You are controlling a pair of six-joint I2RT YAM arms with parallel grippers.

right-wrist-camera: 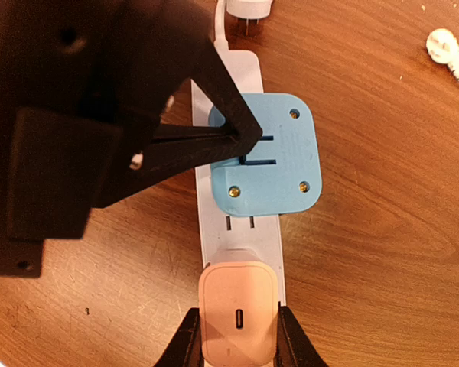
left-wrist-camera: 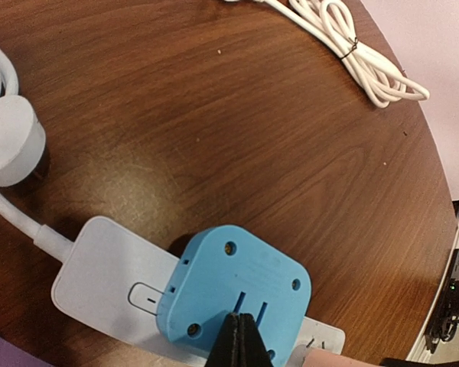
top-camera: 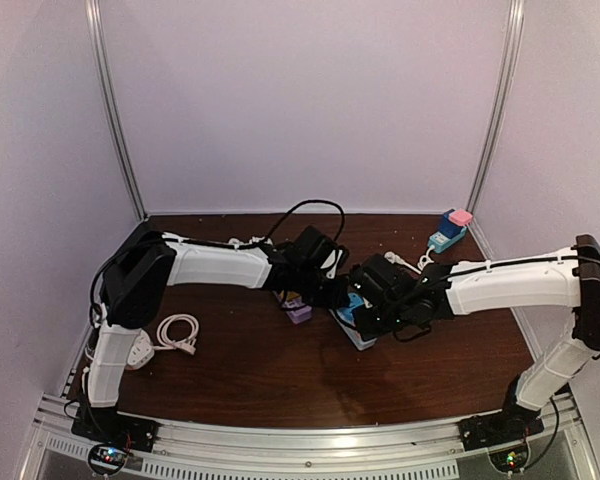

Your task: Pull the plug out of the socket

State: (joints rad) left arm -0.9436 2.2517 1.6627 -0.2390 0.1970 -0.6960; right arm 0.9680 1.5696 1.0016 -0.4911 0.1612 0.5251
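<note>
table (top-camera: 240, 370): dark wood, walled on three sides. left arm (top-camera: 220, 265) and right arm (top-camera: 510, 285) both reach in to its middle and meet there.

power strip (right-wrist-camera: 241, 223): white, lies flat at the middle of the table, its cord running off one end.

blue adapter (right-wrist-camera: 279, 164): square with rounded corners, plugged on the strip about midway along it, overhanging one long side.

charger plug (right-wrist-camera: 237, 313): pale pink, the task's thing. it is at the strip's end, just beside the blue adapter with one bare socket between. cannot tell how deep the pins are, or whether they are in at all.

right gripper (right-wrist-camera: 239, 336): jaws clamped on the charger plug, one finger on each side.

left gripper (left-wrist-camera: 239, 340): jaws together, tips resting on the top face of the blue adapter at its slots.

coiled white cable (top-camera: 177, 332): near the table's left edge, well apart from the strip.

blue-and-pink block (top-camera: 450, 230): at the far right corner.
</note>
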